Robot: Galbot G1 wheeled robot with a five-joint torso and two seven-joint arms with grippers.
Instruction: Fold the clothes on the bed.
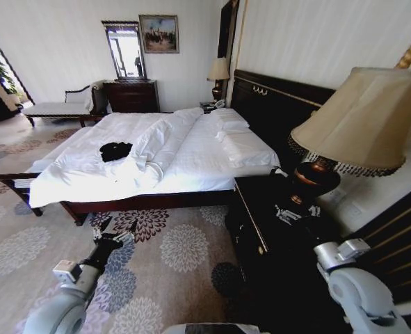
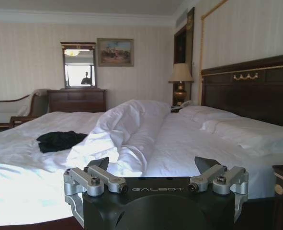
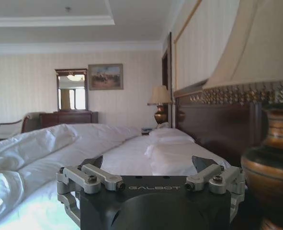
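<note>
2 claws wide, empty: left claw (image 2: 151, 168), right claw (image 3: 148, 165) short of bed (image 1: 212, 182) edge; T-shirt (image 1: 115, 150) mid-mattress.

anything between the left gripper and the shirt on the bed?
Nothing solid. The left gripper, open, sits off the near side of the bed, over carpet. The black shirt lies crumpled on the sheet, with bare sheet between. A bunched duvet ridge rises beside the shirt, not across that line.

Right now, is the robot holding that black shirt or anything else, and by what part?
Nothing is held. The left tool and the right tool are both open and empty, short of the bed. The black T-shirt lies crumpled on the sheets, untouched.
</note>
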